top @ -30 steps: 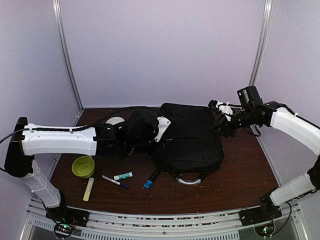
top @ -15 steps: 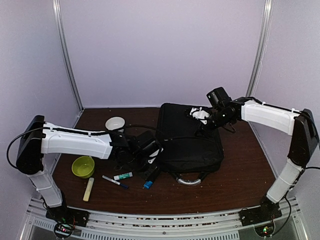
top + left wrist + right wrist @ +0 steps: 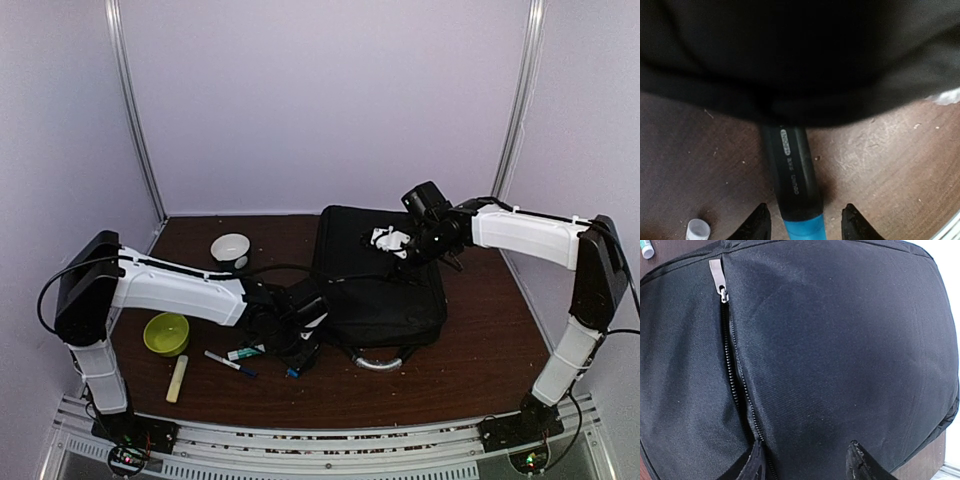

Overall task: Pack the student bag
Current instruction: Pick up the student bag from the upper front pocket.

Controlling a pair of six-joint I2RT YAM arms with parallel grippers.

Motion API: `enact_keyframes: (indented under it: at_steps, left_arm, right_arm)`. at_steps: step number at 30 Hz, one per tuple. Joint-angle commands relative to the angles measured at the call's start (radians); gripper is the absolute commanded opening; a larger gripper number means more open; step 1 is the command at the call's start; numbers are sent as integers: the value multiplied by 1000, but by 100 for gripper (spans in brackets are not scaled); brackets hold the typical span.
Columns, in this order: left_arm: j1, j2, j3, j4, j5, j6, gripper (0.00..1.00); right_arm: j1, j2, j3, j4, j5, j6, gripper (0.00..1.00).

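Matt woven cloth student bag (image 3: 840,340) (zipper pull (image 3: 716,271) seemingly metal)

White shells cover the left arm (image 3: 178,291) and right arm (image 3: 522,232), with black joints and loose black cables. The left end effector (image 3: 802,225) has black tapered fingertips (image 3: 759,223).
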Motion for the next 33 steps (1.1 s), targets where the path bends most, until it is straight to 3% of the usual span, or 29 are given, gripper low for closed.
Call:
enact_keyframes:
  at_steps: [1,6,10,14,23,30,33]
  left_arm:
    - [9,36,37,13,3,-26,49]
    - [16,64,46,3,2,-34,44]
    - [20,83,56,-9,7,-34,33]
    - [21,92,60,-37,-4,-35,23]
    - [21,16,12,-59,-34,-24,0]
    - [22,-103,-21,-55,-34,-22,0]
    - [20,-94,-24,-54,6,-22,21]
  right_arm:
    - [12,10,-50,1,66,-6,56]
    - [-6,32,-42,75,185,90,43]
    - [-23,8,-32,84,123,123,17]
    - [-22,-34,-48,94,52,134,4]
    - [-23,-92,-24,75,-50,188,0]
    - [-22,-69,-6,73,-70,208,0]
    - [-22,-62,-1,67,-73,213,0]
